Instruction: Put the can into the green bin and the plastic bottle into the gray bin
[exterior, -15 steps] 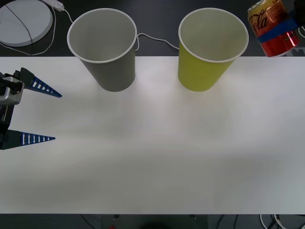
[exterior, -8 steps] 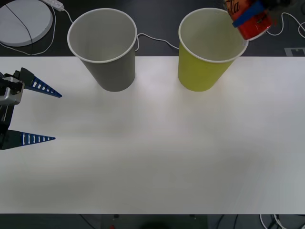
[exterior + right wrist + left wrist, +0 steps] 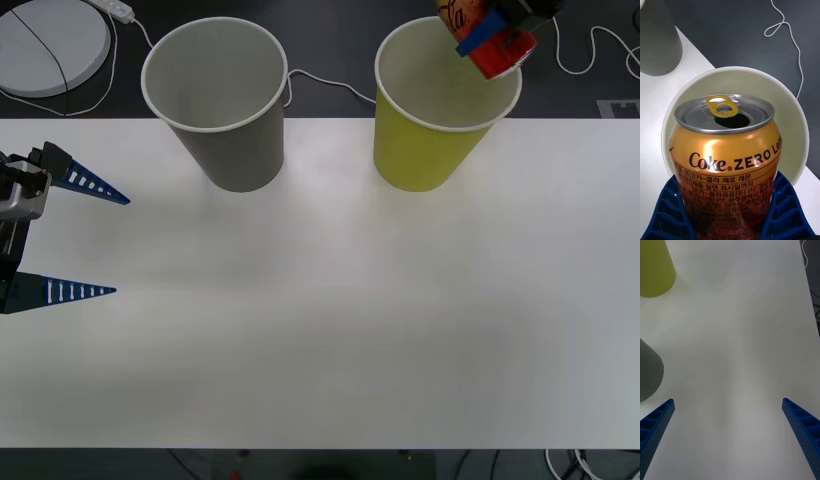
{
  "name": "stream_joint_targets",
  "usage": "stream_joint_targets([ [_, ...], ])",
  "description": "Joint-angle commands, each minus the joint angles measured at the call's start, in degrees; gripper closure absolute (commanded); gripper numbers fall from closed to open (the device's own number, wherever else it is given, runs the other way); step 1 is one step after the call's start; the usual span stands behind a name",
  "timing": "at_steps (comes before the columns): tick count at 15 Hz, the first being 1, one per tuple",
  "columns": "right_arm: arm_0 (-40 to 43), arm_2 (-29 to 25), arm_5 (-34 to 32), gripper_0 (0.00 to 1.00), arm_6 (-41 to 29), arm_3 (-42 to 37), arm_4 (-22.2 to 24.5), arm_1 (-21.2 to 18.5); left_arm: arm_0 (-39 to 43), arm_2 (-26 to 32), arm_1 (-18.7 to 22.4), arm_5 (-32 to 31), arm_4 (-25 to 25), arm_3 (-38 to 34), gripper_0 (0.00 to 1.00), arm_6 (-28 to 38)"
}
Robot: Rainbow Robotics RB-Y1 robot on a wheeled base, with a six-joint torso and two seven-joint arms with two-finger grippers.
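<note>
Fingers [image 3: 786, 210] of the right gripper [image 3: 728, 221] press against both sides of the can [image 3: 724, 150], closed on its lower half. The can's silver top with its pull tab faces away from the wrist, toward the mouth of the green bin [image 3: 799, 146], whose white rim rings the can all the way round in the right wrist view. In the front view the can [image 3: 487, 35] hangs tilted at the 1 o'clock part of the green bin's rim [image 3: 445, 125], over the opening; whether it touches the rim is hard to tell from this angle.

The left gripper [image 3: 65, 235] waits at 9 o'clock above the table [image 3: 330, 320], its two blue fingers [image 3: 85, 182] spread wide with nothing between them, pointing toward 3 o'clock.

The table's far edge runs just behind the bases of the two bins; its near edge lies along 6 o'clock. From 3 o'clock through 6 to 8 o'clock the white top is open room. The gap between the bins is about as wide as a bin's base.

Count: one can, one green bin, one gray bin [image 3: 220, 100] at 11 o'clock, two grippers. Behind the table a thin white cable [image 3: 325, 85] trails across the dark floor, and a round white disc [image 3: 50, 45] sits at 10 o'clock.
</note>
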Motion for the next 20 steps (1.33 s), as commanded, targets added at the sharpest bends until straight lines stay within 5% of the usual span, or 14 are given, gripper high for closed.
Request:
stream_joint_targets([
  [1, -0.42, 0.04, 0.01, 0.82, 1.72, 0.00, 0.75, 0.21, 0.00, 0.00, 0.00, 0.00, 0.00, 0.00, 0.00, 0.00],
  [4, -0.86, 0.04, 0.01, 0.00, 3.56, 0.00, 0.57, 0.12, 0.00, 0.00, 0.00, 0.00, 0.00, 0.00, 0.00, 0.00],
  [7, -0.78, 0.04, 0.01, 0.00, 4.44, -0.09, -0.92, -0.84, 0.00, 0.00, 0.00, 0.00, 0.00, 0.00, 0.00, 0.00],
  [13, 2.30, -0.14, 0.01, 0.00, 6.03, -4.04, -11.47, -7.79, 0.00, 0.00, 0.00, 0.00, 0.00, 0.00, 0.00, 0.00],
  [20, 20.49, -15.08, 0.01, 0.00, 9.28, -20.13, -19.12, -13.76, 0.00, 0.00, 0.00, 0.00, 0.00, 0.00, 0.00, 0.00],
])
